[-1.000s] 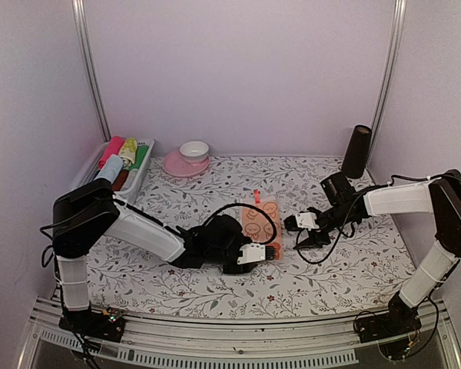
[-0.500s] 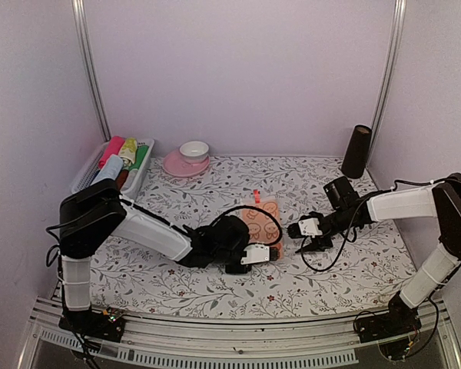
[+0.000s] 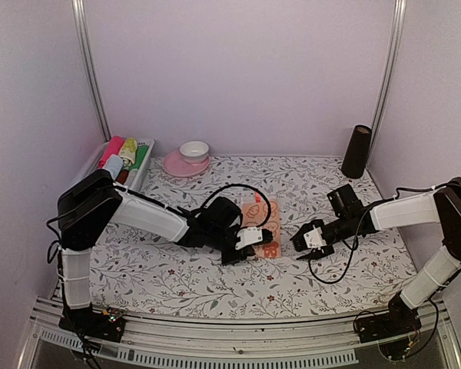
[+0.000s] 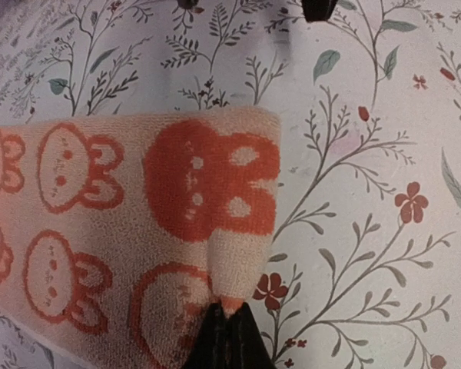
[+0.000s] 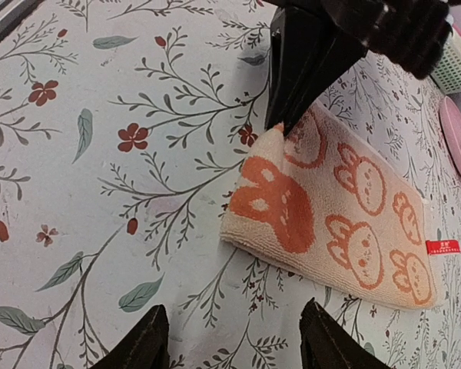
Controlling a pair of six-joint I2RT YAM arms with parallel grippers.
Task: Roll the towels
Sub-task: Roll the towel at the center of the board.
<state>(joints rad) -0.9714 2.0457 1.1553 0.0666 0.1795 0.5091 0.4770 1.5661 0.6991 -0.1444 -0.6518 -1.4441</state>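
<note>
Fingers [image 4: 213, 340] of the left gripper [image 4: 227, 317] are pressed fully together, pinching the peach towel [image 4: 138, 223] at its edge close to 1 corner. From the right wrist view that corner is pulled up slightly off the sheet into the black fingertips; rest of the towel lies flat.

Towel position: mid-table on the floral sheet [image 3: 177, 273], a long strip running away from the arms, bunny prints facing up, red tag [image 5: 443, 247] at the far end. Left gripper is at the near end.

Right gripper [image 3: 303, 242]: 2 fingers apart, roughly half open, nothing between them. It sits low over bare sheet just right of the towel's near end, apart from the towel. Can't tell if the tips touch the sheet.

Rest of table: white basket [image 3: 142, 171] at far left holding several rolled coloured items, 1 of them pale blue; can't tell what it is. Pink plate [image 3: 173, 167] with a white bowl [image 3: 194, 150] beside the basket. Black cylinder [image 3: 357, 151] upright at far right.
</note>
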